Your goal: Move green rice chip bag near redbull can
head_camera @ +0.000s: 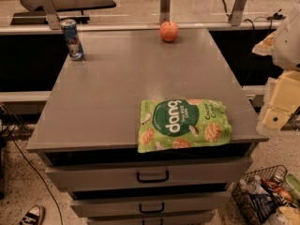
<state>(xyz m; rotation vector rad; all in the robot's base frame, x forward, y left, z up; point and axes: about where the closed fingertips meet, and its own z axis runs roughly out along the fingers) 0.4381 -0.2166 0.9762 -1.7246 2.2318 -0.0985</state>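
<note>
- Landmark: bag (pixel 184 124), flat and face up on the table (pixel 117 78), right at the front edge, with its front-left corner just over the lip above the drawers (pixel 152 176).
- Long axis of the bag: left to right, along that front edge, with the short ends facing the table's sides.
- Gripper (pixel 280 108): to the right of the bag, out past the table's right edge and apart from the bag. Open or closed: open. Not on the bag.
- Can (pixel 72 39): upright, back and to the left of the bag, well apart from it, near the table's far-left corner.
- Fruit (pixel 168 31): behind the bag, almost straight back at the far edge, well apart from it.
- Basket (pixel 239 198): below and to the right of the bag, down on the floor.
- Stage, judging by the layout: nothing done yet, with the bag untouched and nowhere near the can.
- Key relation for the coming move: bag to the left of the gripper, its right short end nearest. Probably best reached by going in leftward over the table edge and coming down across the narrow width of the pouch.
- After that, a diagonal carry back and to the left, over bare grey top, passing left of the fruit.
- Risks: a crinkly pouch likely to slip or fold in a shallow pinch, and a nudge forward likely to tip it off the front lip.
</note>
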